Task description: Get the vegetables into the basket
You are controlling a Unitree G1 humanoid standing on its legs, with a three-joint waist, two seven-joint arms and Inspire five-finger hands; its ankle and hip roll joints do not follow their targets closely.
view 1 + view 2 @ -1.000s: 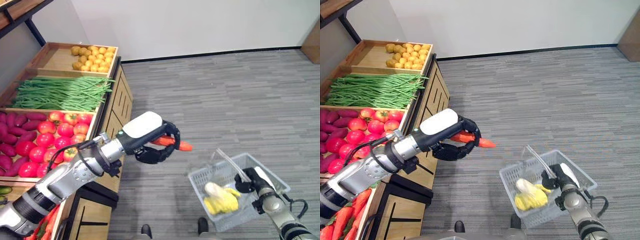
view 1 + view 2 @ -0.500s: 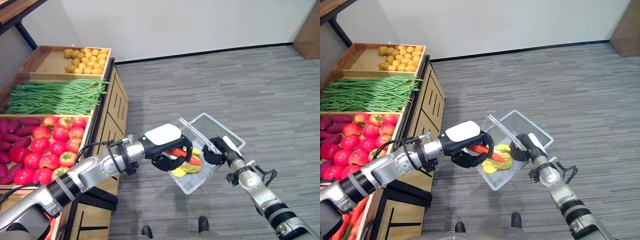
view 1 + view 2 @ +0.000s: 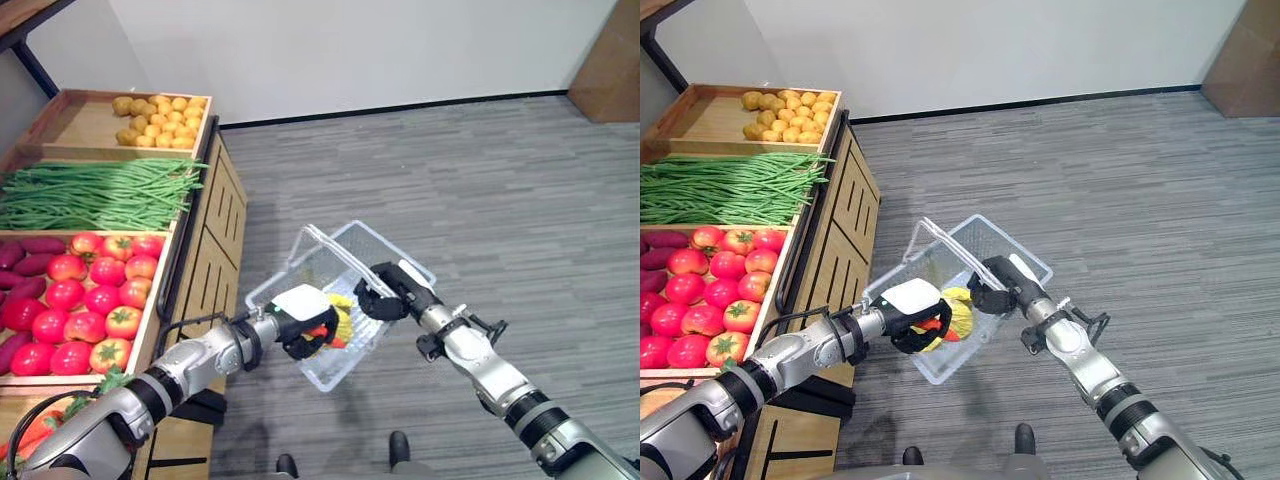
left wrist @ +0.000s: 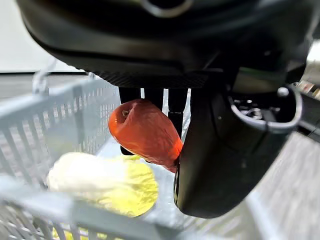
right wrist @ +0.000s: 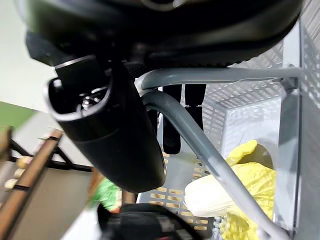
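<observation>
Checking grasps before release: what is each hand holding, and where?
Left hand grips the carrot around its middle, over the basket. Right hand holds the basket's handle.

A tiered wooden produce stand (image 3: 215, 250) with dark-edged panelled sides stands on a grey striped carpet floor (image 3: 480, 190), next to a white wall. Its top is split into shallow wooden trays. The tray farthest along the stand holds a heap of small yellow potatoes (image 3: 158, 107). The next tray toward the near end carries a spread of long green beans (image 3: 100, 192). The tray after that holds round red tomatoes (image 3: 95, 300), with dark purple sweet potatoes (image 3: 25, 262) just beside them on the side away from the floor.
</observation>
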